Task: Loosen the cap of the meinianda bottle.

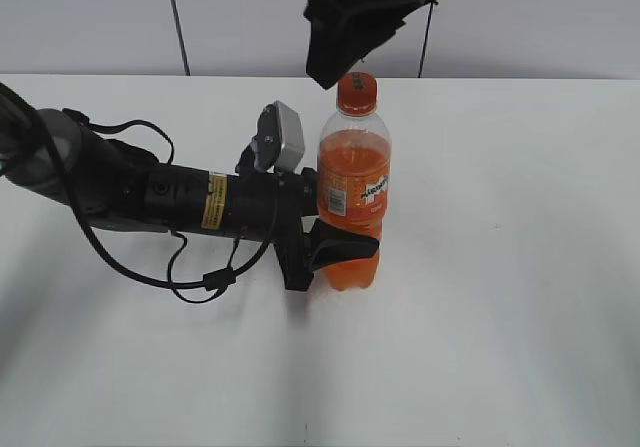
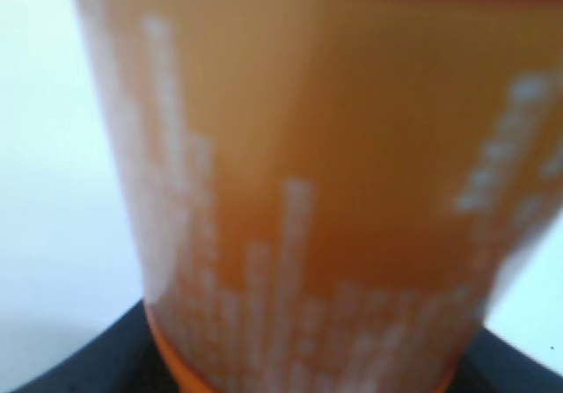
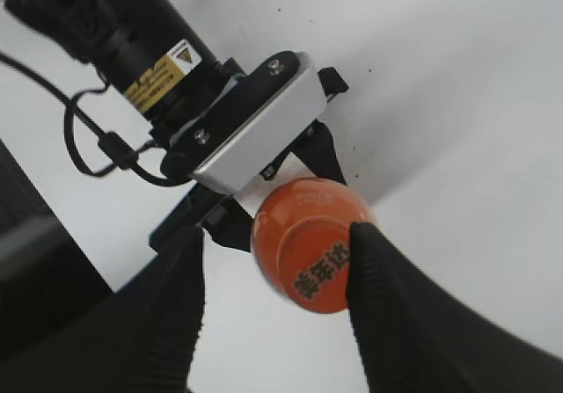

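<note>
The meinianda bottle (image 1: 353, 182) stands upright near the middle of the white table, full of orange drink. Its orange cap (image 1: 357, 92) is on the neck. My left gripper (image 1: 345, 250) reaches in from the left and is shut on the bottle's lower body. In the left wrist view the blurred label of the bottle (image 2: 308, 191) fills the frame between the dark jaws of the left gripper (image 2: 299, 362). My right gripper (image 3: 274, 235) hangs open just above the cap (image 3: 321, 265). Its right finger (image 3: 387, 305) is at the cap's edge, while the left finger (image 3: 176, 305) is well apart from it.
The left arm (image 1: 150, 192) lies low across the table (image 1: 520, 267) with a looping black cable (image 1: 200, 277) beside it. Its silver wrist camera block (image 3: 259, 125) sits close under the right gripper. A grey wall stands behind the table.
</note>
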You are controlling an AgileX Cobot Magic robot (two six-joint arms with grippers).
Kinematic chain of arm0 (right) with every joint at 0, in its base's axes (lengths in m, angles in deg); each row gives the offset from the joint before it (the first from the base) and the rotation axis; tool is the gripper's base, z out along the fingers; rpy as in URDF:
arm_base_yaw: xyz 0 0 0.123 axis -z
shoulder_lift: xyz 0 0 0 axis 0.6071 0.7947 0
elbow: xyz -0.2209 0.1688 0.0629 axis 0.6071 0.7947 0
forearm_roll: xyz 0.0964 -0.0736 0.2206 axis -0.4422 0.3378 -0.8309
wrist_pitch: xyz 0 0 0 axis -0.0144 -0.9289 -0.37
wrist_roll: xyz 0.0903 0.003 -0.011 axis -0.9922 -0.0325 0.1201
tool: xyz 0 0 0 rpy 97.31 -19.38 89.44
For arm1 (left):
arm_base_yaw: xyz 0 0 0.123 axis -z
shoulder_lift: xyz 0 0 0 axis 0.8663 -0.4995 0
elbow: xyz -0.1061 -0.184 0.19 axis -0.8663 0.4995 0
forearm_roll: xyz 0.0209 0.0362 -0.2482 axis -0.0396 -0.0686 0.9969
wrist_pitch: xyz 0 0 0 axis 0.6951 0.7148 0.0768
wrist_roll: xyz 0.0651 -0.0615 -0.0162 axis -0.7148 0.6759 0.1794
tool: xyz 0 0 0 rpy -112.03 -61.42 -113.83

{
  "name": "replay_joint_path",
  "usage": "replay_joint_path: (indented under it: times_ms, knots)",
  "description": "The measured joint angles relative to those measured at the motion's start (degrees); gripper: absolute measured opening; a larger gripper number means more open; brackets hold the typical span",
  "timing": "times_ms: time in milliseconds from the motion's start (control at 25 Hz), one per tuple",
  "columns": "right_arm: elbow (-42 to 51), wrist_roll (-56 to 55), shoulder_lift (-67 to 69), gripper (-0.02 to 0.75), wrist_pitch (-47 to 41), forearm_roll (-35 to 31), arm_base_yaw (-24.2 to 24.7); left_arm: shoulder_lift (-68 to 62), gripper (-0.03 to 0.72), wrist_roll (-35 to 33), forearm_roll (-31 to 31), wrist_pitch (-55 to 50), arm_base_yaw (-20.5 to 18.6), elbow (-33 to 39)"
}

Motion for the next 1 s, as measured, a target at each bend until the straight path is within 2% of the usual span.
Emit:
replay_joint_path:
  times_ms: [240, 400, 720, 1000]
  knots:
    - [0.00, -30.06, -2.91, 0.394, 0.00, 1.17, 0.00, 0.00, 0.401, 0.00, -0.06, -0.06, 0.00, 0.00]
    - [0.04, -42.70, -3.25, 0.394, 0.00, 1.77, -0.61, 0.00, 0.401, 0.00, -0.06, -0.11, 0.00, 0.00]
    - [0.07, -53.13, -3.25, 0.394, 0.00, 9.85, -3.36, 0.00, 0.400, 0.00, -0.11, -0.06, 0.00, 0.00]
    - [0.11, -53.74, -0.78, 0.394, 0.00, 10.62, -3.36, 0.00, 0.400, 0.05, -0.11, -0.06, 0.00, 0.00]
